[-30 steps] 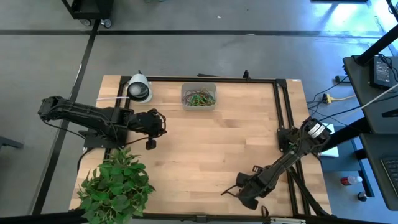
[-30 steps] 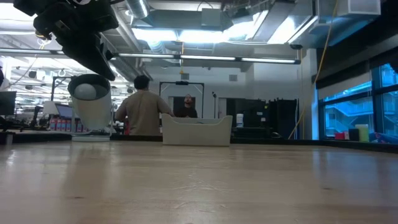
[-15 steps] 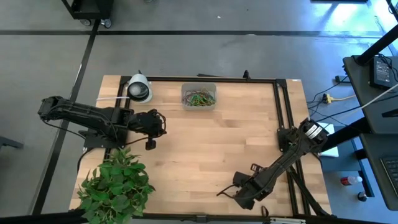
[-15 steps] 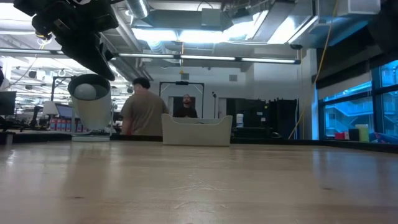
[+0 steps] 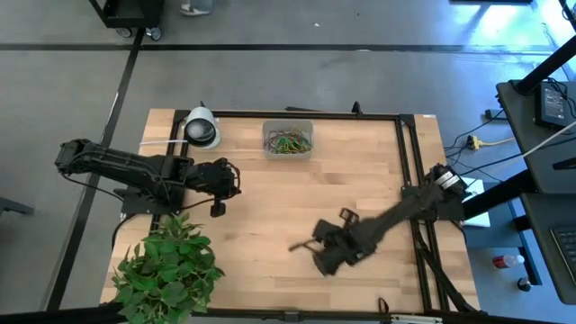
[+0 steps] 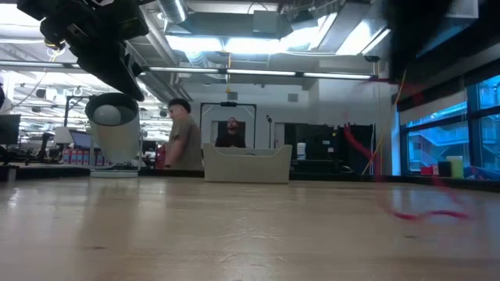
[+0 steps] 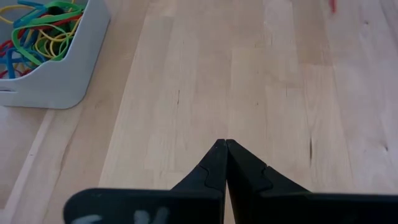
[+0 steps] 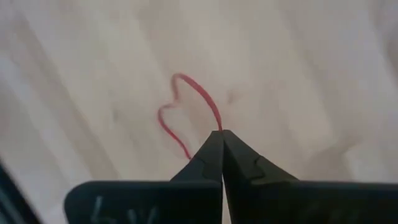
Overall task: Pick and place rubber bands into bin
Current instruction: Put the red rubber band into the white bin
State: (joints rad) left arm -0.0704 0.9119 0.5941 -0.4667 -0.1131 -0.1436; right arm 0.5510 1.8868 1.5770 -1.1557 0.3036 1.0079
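Observation:
The bin (image 5: 288, 140) stands at the table's far edge near the middle, with several coloured rubber bands (image 7: 37, 31) lying in it. My right gripper (image 8: 221, 132) is over the near middle of the table (image 5: 320, 256), pointing steeply down, and is shut on a red rubber band (image 8: 180, 106). This band shows blurred in the low view (image 6: 358, 147). My left gripper (image 7: 225, 143) waits shut on nothing above the table's left part (image 5: 231, 182), with the bin off to one side of it. My right gripper pinches one strand of the red rubber band (image 8: 217, 127) between its two fingertips, coming from above. The rest of the band hangs slack as a loop beyond the fingertips. Whether its lower end touches the table, I cannot tell.
A white-and-black lamp sits at the far left corner and a green potted plant (image 5: 168, 268) at the near left corner. A black frame (image 5: 409, 171) runs along the far and right edges. People stand in the room behind (image 6: 181, 134).
My right gripper has risen and swung from the near right corner toward the middle of the table, tipping steeper downward. The red rubber band has come up with it and now shows in the low view.

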